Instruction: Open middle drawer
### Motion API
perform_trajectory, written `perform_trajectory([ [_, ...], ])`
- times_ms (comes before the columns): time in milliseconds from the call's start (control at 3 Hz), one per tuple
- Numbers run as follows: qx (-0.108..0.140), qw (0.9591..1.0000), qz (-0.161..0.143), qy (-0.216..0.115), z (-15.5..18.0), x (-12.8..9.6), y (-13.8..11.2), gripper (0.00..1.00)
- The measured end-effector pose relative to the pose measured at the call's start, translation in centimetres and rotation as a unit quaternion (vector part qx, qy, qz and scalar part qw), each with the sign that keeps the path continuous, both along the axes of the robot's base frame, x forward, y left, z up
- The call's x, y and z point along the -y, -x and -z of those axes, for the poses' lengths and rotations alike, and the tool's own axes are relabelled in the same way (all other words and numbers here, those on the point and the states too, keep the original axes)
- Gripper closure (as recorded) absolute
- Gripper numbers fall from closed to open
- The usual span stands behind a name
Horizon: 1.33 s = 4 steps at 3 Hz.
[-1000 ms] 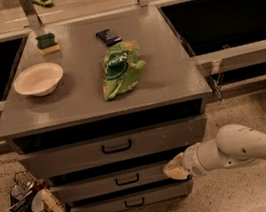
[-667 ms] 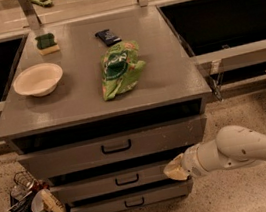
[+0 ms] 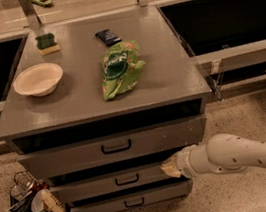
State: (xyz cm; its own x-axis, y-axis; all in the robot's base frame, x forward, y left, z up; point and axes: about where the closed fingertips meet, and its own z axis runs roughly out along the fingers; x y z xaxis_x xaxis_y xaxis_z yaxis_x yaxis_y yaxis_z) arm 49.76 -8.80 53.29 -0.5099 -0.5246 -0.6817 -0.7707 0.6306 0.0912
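Note:
The grey cabinet has three stacked drawers on its front. The middle drawer (image 3: 91,187) has a medium-height grey front and a small black loop handle (image 3: 127,180). Its front sits nearly flush between the taller top drawer (image 3: 71,159) and the narrow bottom drawer (image 3: 99,207). My gripper (image 3: 171,167) is at the end of the white arm that comes in from the right. It is against the right part of the middle drawer's front, to the right of the handle.
On the cabinet top (image 3: 169,81) lie a white bowl (image 3: 38,79), a green chip bag (image 3: 119,68), a dark packet (image 3: 108,36) and a green sponge (image 3: 47,43). A wire basket of clutter (image 3: 30,201) stands on the floor at the lower left.

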Motion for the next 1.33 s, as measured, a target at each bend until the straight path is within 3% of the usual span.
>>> perform_trajectory([
  [333,0.01,0.9997,0.022,0.007,0.39,-0.22,-1.04,1.0],
  [1333,0.011,0.9996,0.024,0.008,0.43,-0.25,-1.14,0.34],
])
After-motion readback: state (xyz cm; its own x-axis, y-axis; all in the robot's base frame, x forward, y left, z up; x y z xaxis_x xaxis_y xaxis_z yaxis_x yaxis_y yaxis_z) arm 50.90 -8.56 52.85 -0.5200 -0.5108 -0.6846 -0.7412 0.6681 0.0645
